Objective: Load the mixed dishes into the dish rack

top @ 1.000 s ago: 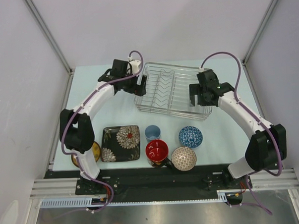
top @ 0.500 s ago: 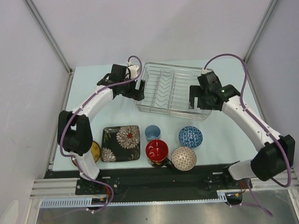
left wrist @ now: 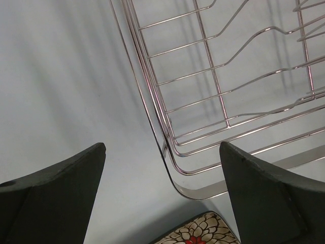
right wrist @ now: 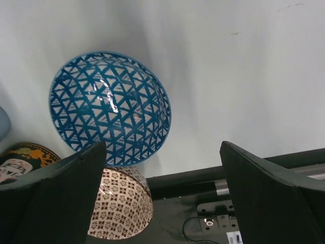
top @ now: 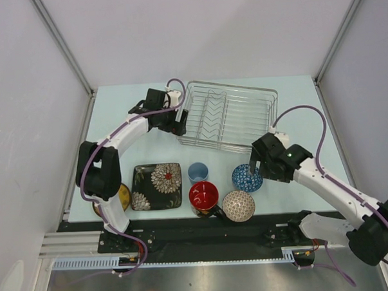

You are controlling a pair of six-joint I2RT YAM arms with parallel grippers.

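- Dish rack (top: 226,116): silver wire basket, stands at the far middle of the pale table (top: 288,90). No dish is inside it.
- Left pincer (top: 178,127): sits at the rack's near-left corner. In the left wrist view the pincer (left wrist: 161,146) is spread wide and grips nothing. The rounded corner of the rack (left wrist: 213,117) shows in the gap, along with bare table.
- Right pincer (top: 254,170): hangs over the far edge of the blue patterned bowl (top: 246,178). In the right wrist view the pincer (right wrist: 162,147) is spread and empty. The bowl (right wrist: 109,109) lies toward its left finger; whether they touch cannot be told.
- Beige-pink patterned bowl (top: 238,206): on the table, just nearer than the blue bowl, by the near edge. It also shows low in the right wrist view (right wrist: 122,203).
- Black mug with red inside (top: 203,196): upright, just left of the beige-pink bowl.
- Light-blue cup (top: 197,172): upright, just beyond the mug.
- Black square floral plate (top: 157,186): flat on the table, left of the cup and mug. One corner shows at the bottom of the left wrist view (left wrist: 195,234).
- Small round yellow patterned plate (top: 124,197): left of the square plate, largely hidden by the left arm.
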